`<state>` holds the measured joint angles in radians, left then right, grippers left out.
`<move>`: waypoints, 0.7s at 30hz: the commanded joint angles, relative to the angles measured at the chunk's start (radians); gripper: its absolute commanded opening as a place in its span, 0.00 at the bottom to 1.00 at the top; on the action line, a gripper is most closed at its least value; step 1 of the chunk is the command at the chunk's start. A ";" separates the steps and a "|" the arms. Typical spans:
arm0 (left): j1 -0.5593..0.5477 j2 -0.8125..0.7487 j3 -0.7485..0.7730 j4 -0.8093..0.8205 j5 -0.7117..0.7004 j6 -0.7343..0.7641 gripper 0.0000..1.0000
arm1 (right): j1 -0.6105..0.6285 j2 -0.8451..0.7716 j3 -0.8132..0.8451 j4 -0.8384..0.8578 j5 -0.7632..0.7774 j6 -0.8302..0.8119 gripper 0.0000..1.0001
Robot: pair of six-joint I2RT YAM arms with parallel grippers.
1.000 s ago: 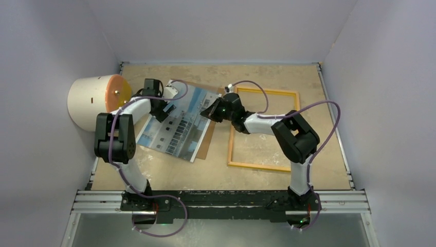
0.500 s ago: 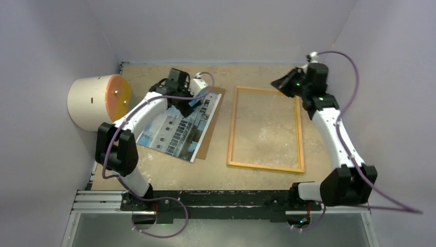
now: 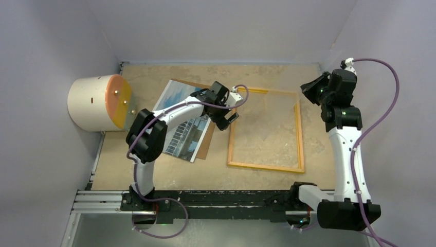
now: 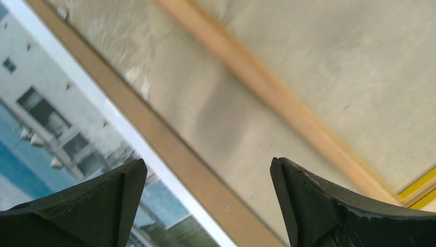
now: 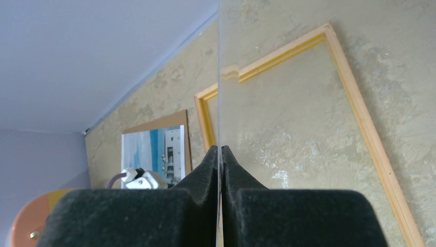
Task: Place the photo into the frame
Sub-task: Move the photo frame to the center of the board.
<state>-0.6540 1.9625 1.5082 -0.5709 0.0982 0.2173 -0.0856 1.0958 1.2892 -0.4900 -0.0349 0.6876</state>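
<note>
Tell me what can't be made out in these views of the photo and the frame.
Top view: the left arm covers the middle of the photo, and the photo hides most of the backing board.
Left wrist view: the frame is blurred and cut off by the picture's edges.
Right wrist view: the clear pane in the right gripper is edge-on, so its outline is unreadable.

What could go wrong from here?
1. The right end effector pinches the clear pane by one thin edge, so the pane could slip or swing.
2. The open left end effector hovers close over the frame, near the photo, and may knock either.
</note>
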 commanded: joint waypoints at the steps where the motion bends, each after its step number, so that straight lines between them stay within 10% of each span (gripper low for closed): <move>1: -0.029 0.032 0.083 0.087 0.053 -0.126 0.99 | 0.000 0.011 0.061 -0.035 0.071 -0.040 0.00; 21: -0.050 0.121 -0.008 0.134 0.065 -0.039 0.71 | -0.002 0.065 0.124 -0.065 -0.009 -0.084 0.00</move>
<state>-0.6991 2.1197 1.5719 -0.4423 0.2249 0.0994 -0.0864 1.1542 1.3750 -0.5697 0.0189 0.6209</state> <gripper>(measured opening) 0.713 0.005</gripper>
